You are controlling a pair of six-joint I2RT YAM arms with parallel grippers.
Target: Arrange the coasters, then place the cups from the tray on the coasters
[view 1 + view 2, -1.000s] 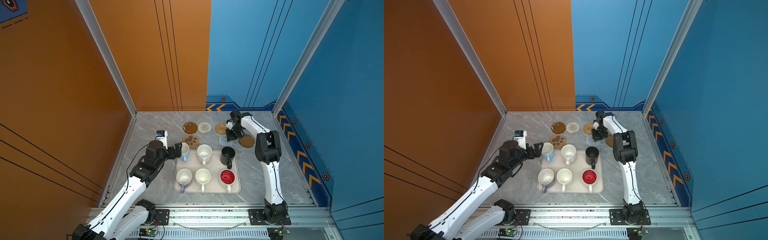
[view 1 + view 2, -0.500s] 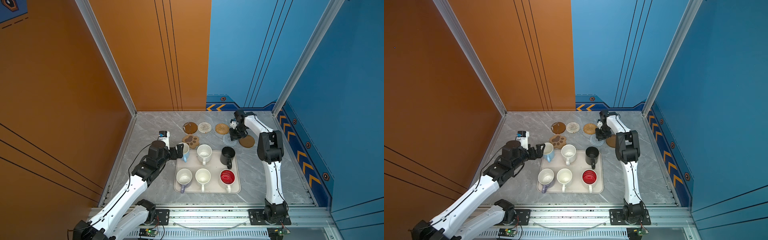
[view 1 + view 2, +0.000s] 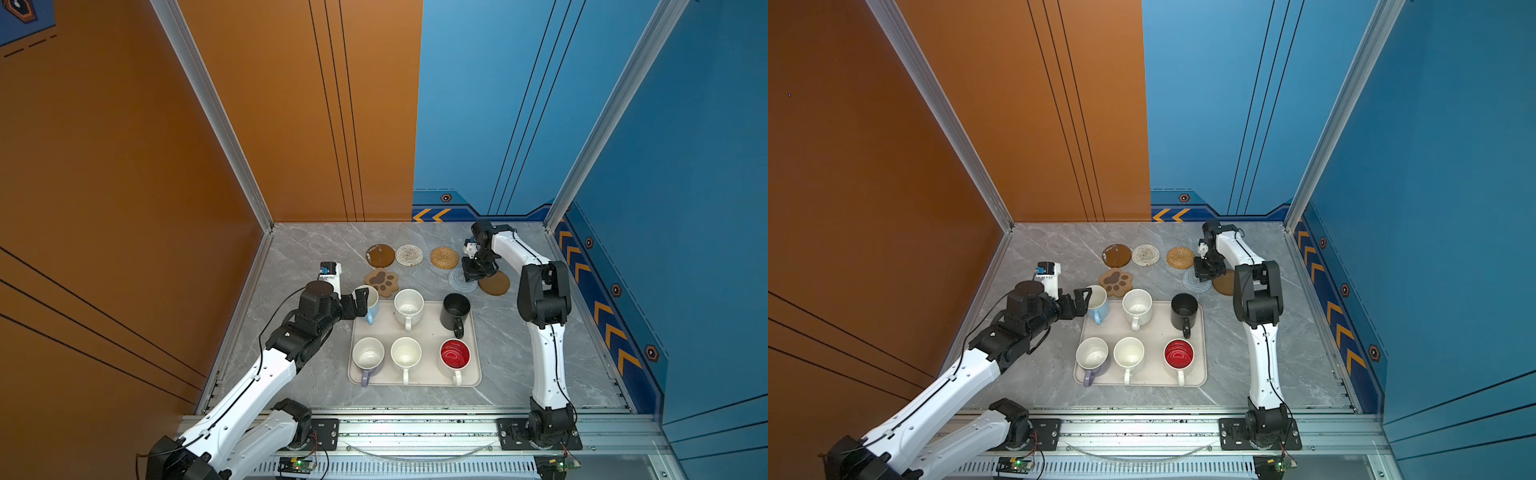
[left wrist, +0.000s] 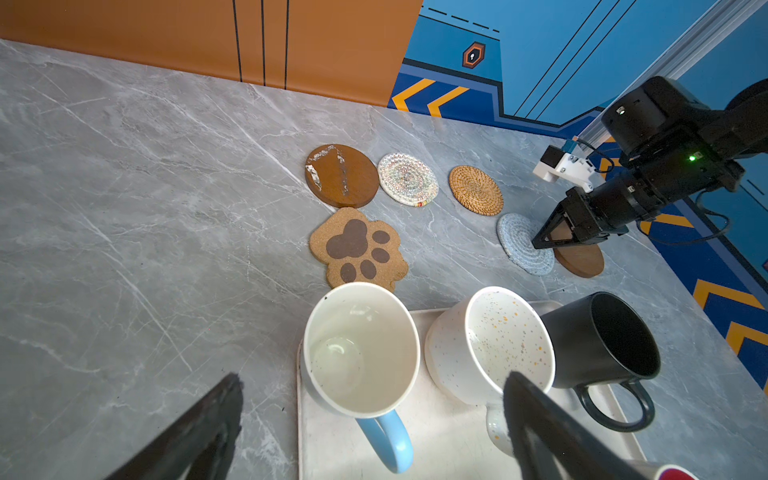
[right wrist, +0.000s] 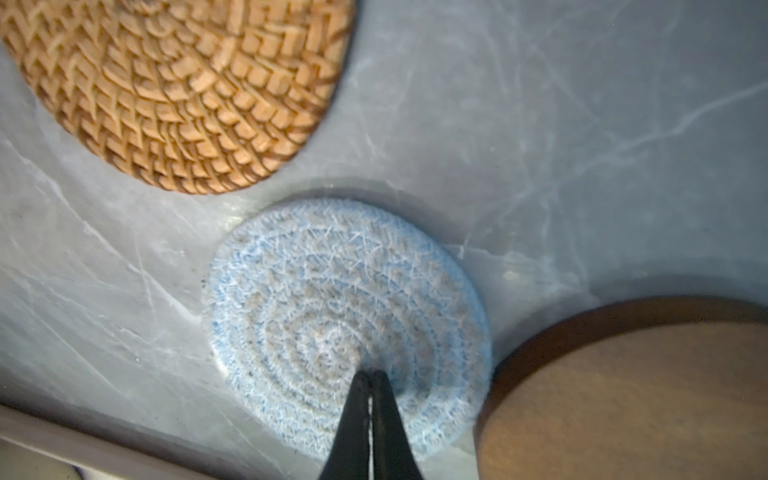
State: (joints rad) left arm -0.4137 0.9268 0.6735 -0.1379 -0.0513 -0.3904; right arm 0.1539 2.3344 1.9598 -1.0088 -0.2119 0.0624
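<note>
Six cups stand on the cream tray (image 3: 415, 380): light blue (image 3: 368, 303), speckled white (image 3: 408, 305) and black (image 3: 455, 309) in the far row, lilac (image 3: 368, 356), white (image 3: 406, 354) and red-inside (image 3: 455, 356) in the near row. My left gripper (image 4: 372, 375) is open, its fingers above and to the left of the light blue cup (image 4: 360, 349) without touching it. Beyond the tray lie the coasters: brown disc (image 3: 380, 255), white woven (image 3: 409, 254), rattan (image 3: 444, 257), paw (image 3: 381, 281), grey-blue woven (image 3: 462, 281) and a second brown disc (image 3: 494, 283). My right gripper (image 5: 371, 374) is shut, tips pressed on the grey-blue coaster (image 5: 345, 316).
The orange wall runs along the left and the blue wall along the right and back. The grey-blue coaster lies close against the second brown disc (image 5: 623, 395), just past the tray's far right corner. The right arm (image 3: 540, 299) stands to the right of the tray.
My left gripper has stayed near the light blue cup, still open. My right gripper, still shut, has shifted right along the coasters, and the grey-blue coaster has slid slightly toward the brown disc.
</note>
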